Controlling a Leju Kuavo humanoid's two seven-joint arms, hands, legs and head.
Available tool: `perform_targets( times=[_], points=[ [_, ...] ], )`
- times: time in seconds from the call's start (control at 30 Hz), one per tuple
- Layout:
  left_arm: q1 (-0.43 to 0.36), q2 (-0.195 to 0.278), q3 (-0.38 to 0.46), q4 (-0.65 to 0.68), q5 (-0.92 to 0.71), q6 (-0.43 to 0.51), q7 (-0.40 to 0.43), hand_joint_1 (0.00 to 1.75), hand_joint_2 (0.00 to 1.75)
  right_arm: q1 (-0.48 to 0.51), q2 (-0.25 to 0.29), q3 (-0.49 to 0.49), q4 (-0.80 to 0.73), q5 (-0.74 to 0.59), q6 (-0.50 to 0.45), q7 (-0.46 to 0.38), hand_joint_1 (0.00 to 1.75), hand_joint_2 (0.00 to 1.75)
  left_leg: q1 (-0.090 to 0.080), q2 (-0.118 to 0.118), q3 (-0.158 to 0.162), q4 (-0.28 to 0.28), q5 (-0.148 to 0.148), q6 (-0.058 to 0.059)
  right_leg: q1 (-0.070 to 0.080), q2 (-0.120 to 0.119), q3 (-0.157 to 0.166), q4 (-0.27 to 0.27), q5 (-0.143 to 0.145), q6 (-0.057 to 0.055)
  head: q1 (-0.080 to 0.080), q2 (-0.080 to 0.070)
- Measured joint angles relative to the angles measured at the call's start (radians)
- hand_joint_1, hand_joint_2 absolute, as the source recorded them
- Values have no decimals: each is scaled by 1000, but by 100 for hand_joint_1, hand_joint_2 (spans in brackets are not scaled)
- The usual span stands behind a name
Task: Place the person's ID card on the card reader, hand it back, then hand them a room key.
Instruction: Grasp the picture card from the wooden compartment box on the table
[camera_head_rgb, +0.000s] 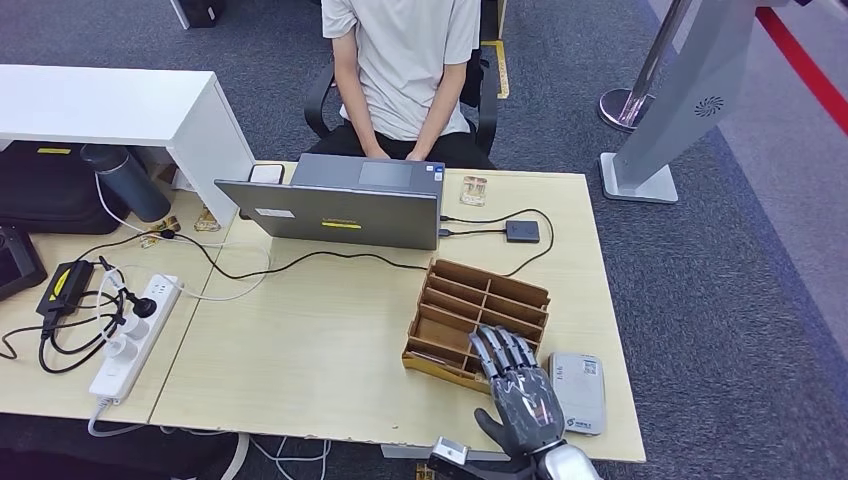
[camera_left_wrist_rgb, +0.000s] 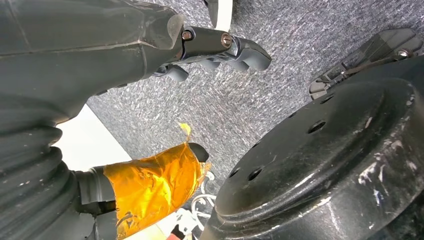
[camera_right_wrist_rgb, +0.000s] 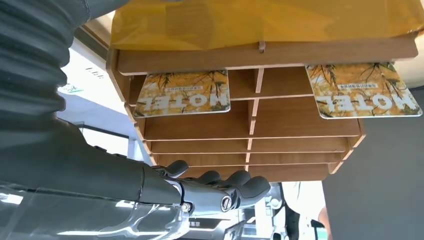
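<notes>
On the desk in front of me, a person sits at the far side behind a laptop, hands near its keyboard. Nearer me stands the wooden rack of slots, and just right of it lies the grey reader. I judge the step in hand to be fetching a room key, since my right hand hovers at the rack's near edge with fingers extended and a little apart, holding nothing that I can see. From the right wrist view I look into the slots: two key cards marked MOTEL sit in the row closest to the rack's yellow-taped edge, one card on one side of the divider, the other card across it. My fingers sit several rows away from that row, so I want to shift the hand toward the cards before closing. I plan to slide a fingertip under one card's protruding edge and pinch it against the thumb, slowly, because thin cards slip. An ID card I cannot pick out anywhere. My left hand hangs over carpet, fingers curled, with nothing in it.
</notes>
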Motion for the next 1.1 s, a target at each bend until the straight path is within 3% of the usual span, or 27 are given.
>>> perform_targets(
  times=[1.1],
  points=[
    [1, 3, 0, 0, -3, 3, -6, 0, 175, 33, 11, -85, -4, 9, -5, 19, 0, 175, 0, 0, 0, 0, 0, 0, 0, 0, 0, 0, 0, 0, 0, 0]
  ],
)
